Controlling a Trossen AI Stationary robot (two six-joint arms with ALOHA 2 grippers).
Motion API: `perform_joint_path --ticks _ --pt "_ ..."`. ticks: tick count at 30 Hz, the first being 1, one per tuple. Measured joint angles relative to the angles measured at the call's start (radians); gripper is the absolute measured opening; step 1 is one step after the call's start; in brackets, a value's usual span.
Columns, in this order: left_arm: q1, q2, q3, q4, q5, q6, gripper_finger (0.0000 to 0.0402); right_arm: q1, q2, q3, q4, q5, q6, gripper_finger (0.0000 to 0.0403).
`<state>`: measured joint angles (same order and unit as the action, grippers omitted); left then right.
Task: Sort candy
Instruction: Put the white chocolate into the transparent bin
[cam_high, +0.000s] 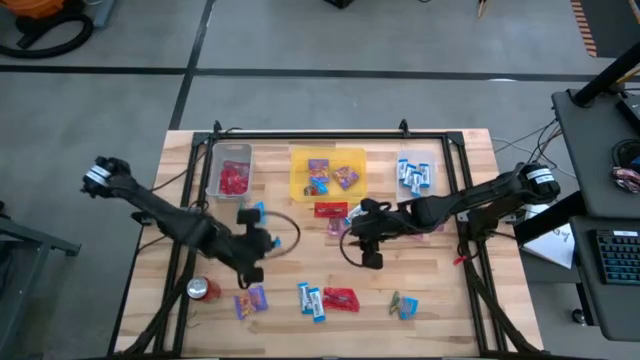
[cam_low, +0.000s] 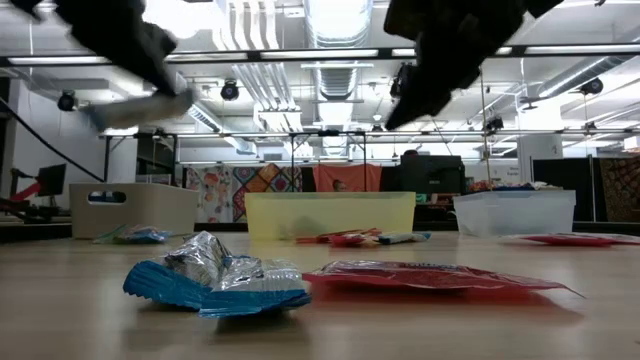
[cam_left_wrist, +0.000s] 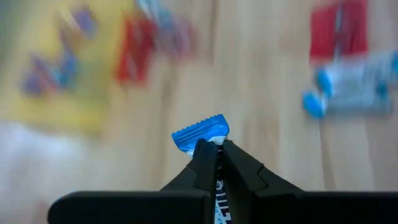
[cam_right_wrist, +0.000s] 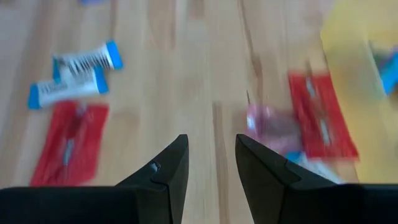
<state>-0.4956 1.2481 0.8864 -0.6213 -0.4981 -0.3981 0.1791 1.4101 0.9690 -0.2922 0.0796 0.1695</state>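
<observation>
I am holding a slim blue-and-white wrapped candy bar (cam_left_wrist: 202, 132) pinched between the closed fingers of my left gripper (cam_high: 252, 243), which is hanging above the middle of the wooden table (cam_high: 440, 300), toward its left half; the bar's crimped blue end is sticking out past my fingertips. My right gripper (cam_high: 366, 240) is hovering over the table's centre with its two dark fingers (cam_right_wrist: 171, 171) spread apart and nothing between them, just in front of a flat red packet (cam_high: 331, 209) and a small pinkish sweet (cam_right_wrist: 267, 124) lying beside it.

Along the far edge three bins are sitting in a row: an opaque grey bin (cam_high: 216, 165) with red packets (cam_high: 234, 180) in it toward the far left corner, a yellow plastic bin (cam_high: 298, 180) with purple multicolour packets (cam_high: 332, 177) at the middle, and a clear plastic bin (cam_high: 437, 160) with blue-and-white bars (cam_high: 414, 175) toward the far right.

Near the front edge more candy is lying loose: a purple multicolour packet (cam_high: 251, 300) toward the left, a pair of blue-and-white bars (cam_high: 311, 299) touching another flat red packet (cam_high: 341, 299) at the middle, and a small crumpled blue-and-silver wrapper (cam_high: 403, 305) further right. A red soda can (cam_high: 203, 290) is standing near the front left corner, just beside the purple packet.
</observation>
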Motion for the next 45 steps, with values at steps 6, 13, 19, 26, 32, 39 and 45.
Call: perform_joint_path --ticks 6,13,19,26,32,39,45 --pt "0.101 -0.108 -0.061 0.393 -0.016 0.335 0.0000 0.000 0.000 -0.104 0.374 0.002 -0.061 0.0125" --pt "0.185 -0.080 -0.215 0.933 0.009 0.555 0.0000 0.000 0.014 -0.209 0.779 0.163 -0.070 0.0125" --pt "0.212 0.036 -0.286 1.280 0.010 0.615 0.0000 -0.002 0.083 -0.210 0.947 0.209 -0.078 0.0125" --pt "0.212 0.159 -0.259 1.398 0.007 0.628 0.0000 -0.003 0.155 -0.208 1.124 0.202 -0.082 0.0125" --pt "0.212 0.244 -0.195 1.390 -0.110 0.634 0.0000 -0.003 0.164 -0.208 1.131 0.213 -0.029 0.0125" --pt "0.212 0.306 -0.141 1.388 -0.189 0.638 0.0000 -0.002 0.163 -0.208 1.089 0.317 -0.012 0.0125" --pt "0.212 0.315 -0.132 1.389 -0.251 0.642 0.0000 -0.003 0.159 -0.208 1.085 0.314 -0.006 0.0125"
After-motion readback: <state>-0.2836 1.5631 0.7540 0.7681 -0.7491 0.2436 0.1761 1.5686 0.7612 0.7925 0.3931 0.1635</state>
